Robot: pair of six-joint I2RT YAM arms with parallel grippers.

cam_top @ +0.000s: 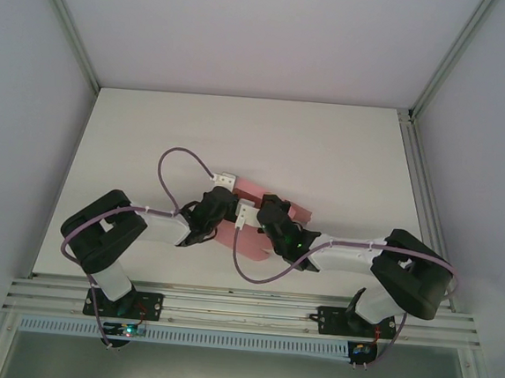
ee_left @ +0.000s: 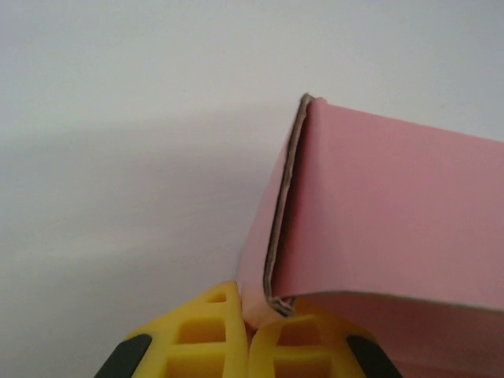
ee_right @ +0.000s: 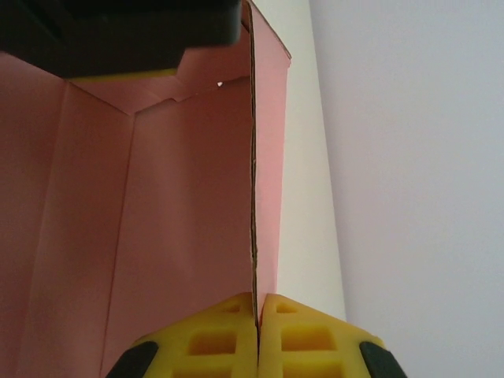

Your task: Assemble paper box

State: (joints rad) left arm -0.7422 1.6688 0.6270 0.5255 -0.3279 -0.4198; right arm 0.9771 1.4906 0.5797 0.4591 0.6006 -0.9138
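The pink paper box [cam_top: 246,241] lies half folded at the middle of the white table, between the two wrists. My left gripper [cam_top: 224,206] is shut on one of its flaps; in the left wrist view the yellow fingertips [ee_left: 249,319] pinch the bent corner of a pink panel [ee_left: 394,213]. My right gripper [cam_top: 268,215] is shut on a thin pink wall; in the right wrist view its edge [ee_right: 253,197] runs straight up from the closed yellow fingertips [ee_right: 257,311]. Pink inner panels [ee_right: 142,220] spread to the left of that wall.
The white table [cam_top: 239,135] stretches away behind the box. Grey enclosure walls [cam_top: 22,89] and aluminium posts [cam_top: 419,159] border it left and right. Purple cables [cam_top: 171,160] loop over both arms. The dark body of the other arm [ee_right: 118,31] hangs at the top of the right wrist view.
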